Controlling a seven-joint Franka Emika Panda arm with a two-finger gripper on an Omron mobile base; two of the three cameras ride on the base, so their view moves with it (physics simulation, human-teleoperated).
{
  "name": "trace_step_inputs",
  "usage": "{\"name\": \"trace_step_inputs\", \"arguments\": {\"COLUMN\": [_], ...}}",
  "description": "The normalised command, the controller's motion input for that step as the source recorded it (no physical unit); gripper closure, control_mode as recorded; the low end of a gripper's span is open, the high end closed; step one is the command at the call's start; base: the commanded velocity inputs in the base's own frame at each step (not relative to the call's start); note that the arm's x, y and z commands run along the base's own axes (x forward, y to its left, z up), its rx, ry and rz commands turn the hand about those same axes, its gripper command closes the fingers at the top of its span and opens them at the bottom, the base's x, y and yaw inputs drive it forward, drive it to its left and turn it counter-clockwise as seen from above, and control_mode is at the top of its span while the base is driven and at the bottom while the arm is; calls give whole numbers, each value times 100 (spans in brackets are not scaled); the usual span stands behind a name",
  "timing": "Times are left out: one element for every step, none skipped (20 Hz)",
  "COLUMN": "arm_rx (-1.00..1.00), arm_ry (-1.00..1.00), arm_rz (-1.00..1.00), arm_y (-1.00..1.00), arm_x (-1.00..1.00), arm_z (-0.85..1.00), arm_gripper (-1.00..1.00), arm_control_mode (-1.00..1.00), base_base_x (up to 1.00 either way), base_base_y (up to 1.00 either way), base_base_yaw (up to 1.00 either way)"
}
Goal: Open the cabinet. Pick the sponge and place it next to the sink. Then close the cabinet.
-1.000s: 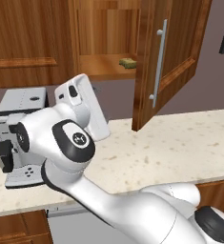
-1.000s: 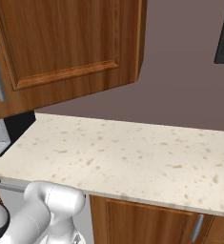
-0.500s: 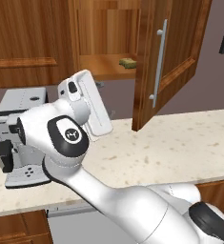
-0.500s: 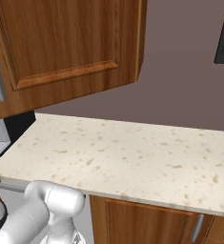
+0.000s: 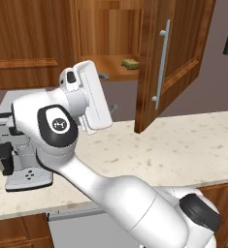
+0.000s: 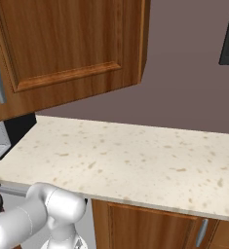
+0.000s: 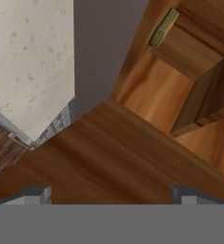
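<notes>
Claw (image 7: 111,193) wide, empty. Door (image 5: 176,58) open; sponge (image 5: 130,63) at shelf front edge. Risk: wrist clips door edge, nudges sponge deeper.

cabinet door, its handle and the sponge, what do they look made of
Cabinet door: reddish-brown wood, going by the visible grain, with a smooth, probably varnished finish. Handle: likely brushed metal, a pale silver bar with soft shine. Sponge: seemingly soft foam, a dull yellowish-olive block with no gloss, though too small to be sure.
</notes>
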Motion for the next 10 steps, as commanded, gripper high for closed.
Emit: {"name": "trace_step_inputs", "arguments": {"arm_rx": [0, 0, -1, -3, 0, 0, 0, 0, 0, 0], "arm_ry": [-5, -5, -4, -3, -3, -9, -4, -4, -2, 0], "arm_rz": [-10, -9, -8, -6, -4, 0, 0, 0, 0, 0], "arm_y": [0, 0, 0, 0, 0, 0, 0, -12, -24, -39], "arm_x": [0, 0, 0, 0, 0, 0, 0, 0, 0, 0], "arm_z": [0, 0, 0, 0, 0, 0, 0, 0, 0, 0], "arm_gripper": [-100, -100, -100, -100, -100, -100, -100, -100, -100, -100], "arm_control_mode": [-100, -100, -100, -100, -100, -100, -100, -100, -100, -100], "base_base_x": [0, 0, 0, 0, 0, 0, 0, 0, 0, 0], "base_base_y": [0, 0, 0, 0, 0, 0, 0, 0, 0, 0], "base_base_yaw": [0, 0, 0, 0, 0, 0, 0, 0, 0, 0]}}
